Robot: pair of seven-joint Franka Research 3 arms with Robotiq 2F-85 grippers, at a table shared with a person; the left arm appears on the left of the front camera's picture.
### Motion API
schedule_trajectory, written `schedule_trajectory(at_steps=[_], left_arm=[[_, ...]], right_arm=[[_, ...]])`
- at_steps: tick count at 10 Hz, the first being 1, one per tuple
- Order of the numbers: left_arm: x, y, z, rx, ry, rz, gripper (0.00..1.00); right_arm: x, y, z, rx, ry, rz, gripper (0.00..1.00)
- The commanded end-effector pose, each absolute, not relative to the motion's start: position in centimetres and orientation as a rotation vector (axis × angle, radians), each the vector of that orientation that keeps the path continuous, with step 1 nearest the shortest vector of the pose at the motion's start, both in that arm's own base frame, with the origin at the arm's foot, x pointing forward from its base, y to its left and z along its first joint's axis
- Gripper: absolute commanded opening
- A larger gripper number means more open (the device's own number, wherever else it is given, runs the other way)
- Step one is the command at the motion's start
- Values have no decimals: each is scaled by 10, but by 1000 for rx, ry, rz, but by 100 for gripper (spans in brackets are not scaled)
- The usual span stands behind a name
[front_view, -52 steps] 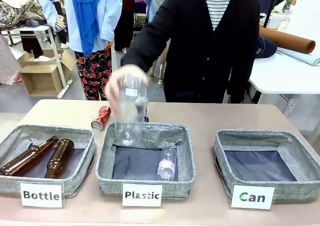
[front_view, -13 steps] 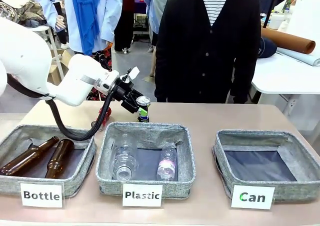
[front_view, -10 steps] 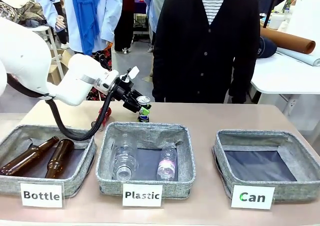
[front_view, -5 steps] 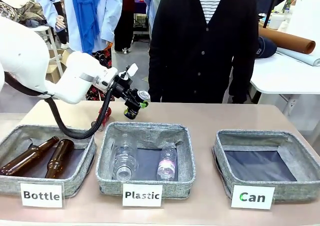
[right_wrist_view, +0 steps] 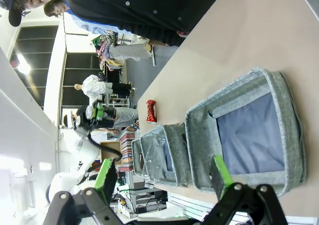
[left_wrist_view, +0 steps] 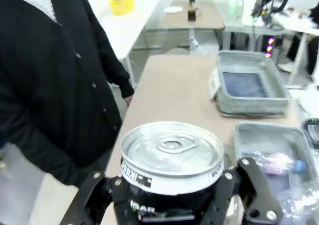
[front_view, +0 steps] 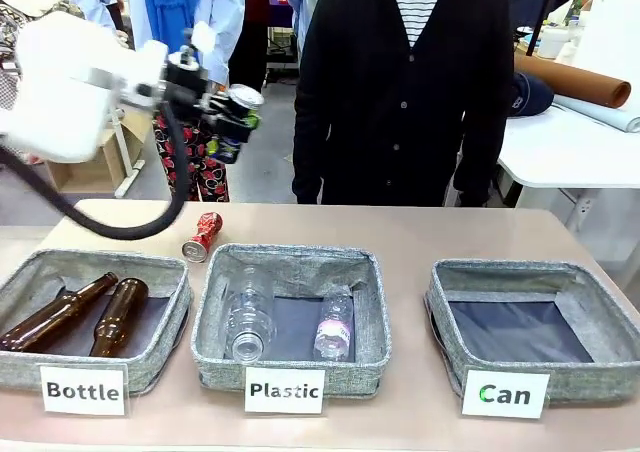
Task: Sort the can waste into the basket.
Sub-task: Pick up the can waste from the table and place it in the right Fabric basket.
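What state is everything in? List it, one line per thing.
left tool: shut on dark can, high above table
dark can: gripped, off the table
red can: dented, lying on table
Can basket: nothing inside
Plastic basket: two clear bottles inside
Bottle basket: two brown bottles inside
right tool: open

Two brown bottles (front_view: 55, 314) in Bottle basket (front_view: 160, 360), clear bottles (front_view: 248, 317) in Plastic basket (front_view: 355, 372) — person (front_view: 400, 82) behind

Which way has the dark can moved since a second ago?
Yes: the dark can rose leftward from behind the Plastic basket, shut in left gripper.
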State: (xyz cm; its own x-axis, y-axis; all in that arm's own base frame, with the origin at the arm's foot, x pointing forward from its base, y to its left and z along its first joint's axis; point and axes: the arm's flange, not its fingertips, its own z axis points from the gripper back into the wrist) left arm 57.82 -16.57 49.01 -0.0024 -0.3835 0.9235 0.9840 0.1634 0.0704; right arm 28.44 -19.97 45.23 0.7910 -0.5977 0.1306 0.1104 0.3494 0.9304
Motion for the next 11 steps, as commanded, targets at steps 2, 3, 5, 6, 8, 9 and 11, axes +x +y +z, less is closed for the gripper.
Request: schedule_trajectory(at_steps=[2,3,5,6,8,9,11], left_arm=[[518,-94,450,-901,-849,-1211,0],[514,-69,432,-876,-835,-1190,0],[523,-113,468,-849,-909,-1221,0],[523,-113,468,-849,-909,-1221,0],[516,-103,461,-857,-889,-1227,0],[520,-145,474,-900,-919,-1216,0],[492,-279,502,-916,-933,-1527,0]], right_arm=[[287,-200,452,1147,-532,-464,100],[287,-200,452,1147,-532,-464,100],[287,-200,452,1147,-532,-464,100],[287,-200,452,1147,-532,-464,100],[287,-200,452,1147,-532,-464,100],[287,-200,452,1147,-532,-464,100],[287,-200,452,1147,-532,-464,100]])
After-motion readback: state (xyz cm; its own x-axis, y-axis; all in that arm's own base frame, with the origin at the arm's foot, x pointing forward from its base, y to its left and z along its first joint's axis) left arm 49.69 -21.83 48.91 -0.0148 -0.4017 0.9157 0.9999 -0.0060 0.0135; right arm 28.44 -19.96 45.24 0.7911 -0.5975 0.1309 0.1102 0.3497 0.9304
